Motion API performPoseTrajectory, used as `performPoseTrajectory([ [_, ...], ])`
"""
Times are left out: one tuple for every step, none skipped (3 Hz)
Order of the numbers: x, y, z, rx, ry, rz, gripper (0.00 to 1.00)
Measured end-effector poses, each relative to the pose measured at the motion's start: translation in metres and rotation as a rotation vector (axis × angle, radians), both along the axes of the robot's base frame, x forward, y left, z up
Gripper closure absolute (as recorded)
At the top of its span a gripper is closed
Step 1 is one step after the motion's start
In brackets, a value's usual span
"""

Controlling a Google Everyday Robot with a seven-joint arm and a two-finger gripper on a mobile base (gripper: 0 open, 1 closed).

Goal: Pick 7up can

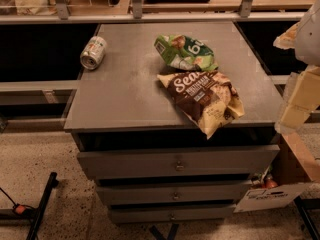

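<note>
The can (93,52) lies on its side at the far left edge of the desk (125,96). Well to its right lies the far bag (186,52). The near bag (205,100) lies just before it, touching it, and reaches the desk's front right edge. Drawers (177,164) stack below the top. The pincer (294,115) hangs right of the desk, above a box (280,186) on the floor.
</note>
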State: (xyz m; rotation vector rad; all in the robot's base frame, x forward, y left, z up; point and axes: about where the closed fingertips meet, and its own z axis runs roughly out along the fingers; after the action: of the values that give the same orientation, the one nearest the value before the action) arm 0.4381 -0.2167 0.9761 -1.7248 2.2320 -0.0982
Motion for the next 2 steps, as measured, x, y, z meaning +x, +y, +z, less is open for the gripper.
performPoseTrajectory([
  [0.0, 0.0, 0.0, 0.0, 0.0, 0.0, 0.0],
  [0.021, 0.02, -0.003, -0.047, -0.042, 0.077, 0.0],
])
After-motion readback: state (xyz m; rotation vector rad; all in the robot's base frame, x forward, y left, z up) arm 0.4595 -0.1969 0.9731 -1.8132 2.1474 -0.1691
